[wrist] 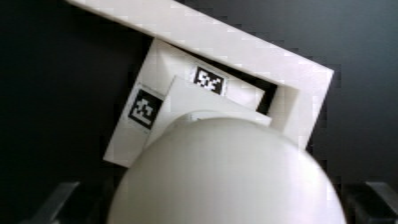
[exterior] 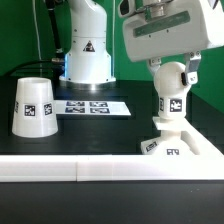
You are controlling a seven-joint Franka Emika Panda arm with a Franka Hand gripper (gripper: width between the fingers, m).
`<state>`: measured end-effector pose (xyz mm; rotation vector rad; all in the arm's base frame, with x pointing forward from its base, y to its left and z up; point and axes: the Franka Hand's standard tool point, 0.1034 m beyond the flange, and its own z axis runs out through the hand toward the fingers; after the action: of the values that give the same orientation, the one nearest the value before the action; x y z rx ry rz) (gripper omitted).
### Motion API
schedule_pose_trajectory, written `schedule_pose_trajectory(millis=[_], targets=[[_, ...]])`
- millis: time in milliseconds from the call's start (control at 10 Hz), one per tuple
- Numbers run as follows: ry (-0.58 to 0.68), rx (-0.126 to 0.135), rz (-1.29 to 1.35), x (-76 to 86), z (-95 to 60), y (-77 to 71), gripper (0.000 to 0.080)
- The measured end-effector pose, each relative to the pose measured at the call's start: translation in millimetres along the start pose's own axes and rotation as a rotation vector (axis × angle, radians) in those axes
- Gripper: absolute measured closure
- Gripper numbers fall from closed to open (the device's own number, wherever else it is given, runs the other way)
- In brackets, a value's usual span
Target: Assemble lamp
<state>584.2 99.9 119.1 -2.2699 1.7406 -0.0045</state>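
We log end effector (exterior: 170, 70) clamped on bulb (exterior: 171, 98) | bulb upright, neck on base (exterior: 180, 143) near table (exterior: 100, 135) front edge | shade (exterior: 32, 106) well apart, same edge

— Where did the exterior camera sit?

— Low, about level with the table (exterior: 110, 135) and well away from the gripper (exterior: 171, 75). It faced across the table toward the arm's pedestal (exterior: 85, 55), far behind the gripper, and took in only part of the width.

— And the wrist camera?

— Just above the gripper, looking down between the fingers (wrist: 63, 200). It was very near, so the bulb (wrist: 222, 165) under the gripper filled much of the picture.

— What did both views share?

— Only the patch beneath the gripper: the bulb, the base (exterior: 178, 140) (wrist: 169, 95) under it, and a white rail (exterior: 100, 169) (wrist: 214, 32) just beside that base.
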Motion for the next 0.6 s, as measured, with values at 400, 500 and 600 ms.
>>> schedule_pose_trajectory(millis=[400, 500, 600], targets=[[-0.021, 0.004, 0.125, -1.6, 1.4, -0.8, 0.0161], [-0.014, 0.001, 0.038, -1.6, 1.5, -0.8, 0.0112], [-0.007, -0.004, -0.066, -2.8, 1.8, -0.9, 0.0112]])
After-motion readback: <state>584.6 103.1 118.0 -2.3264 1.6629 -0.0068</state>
